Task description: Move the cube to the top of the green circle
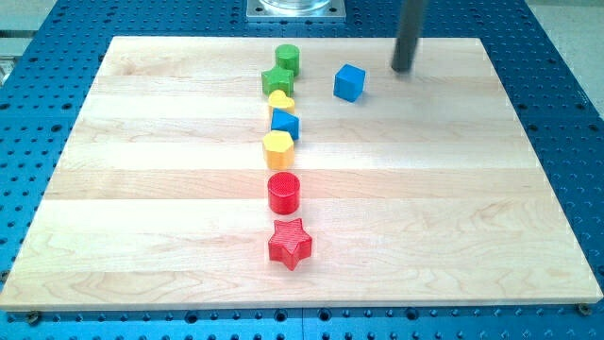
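A blue cube (349, 82) sits near the view's top, right of a column of blocks. The green circle, a short cylinder (287, 59), stands at the top of that column, to the cube's upper left and apart from it. My tip (403, 68) is the lower end of the dark rod. It stands to the right of the cube and slightly above it, with a gap between them.
Below the green cylinder the column runs down the wooden board (142, 189): a green star (277, 80), a yellow heart (281, 98), a second blue block (285, 123), a yellow hexagon (278, 145), a red cylinder (284, 192), a red star (290, 243).
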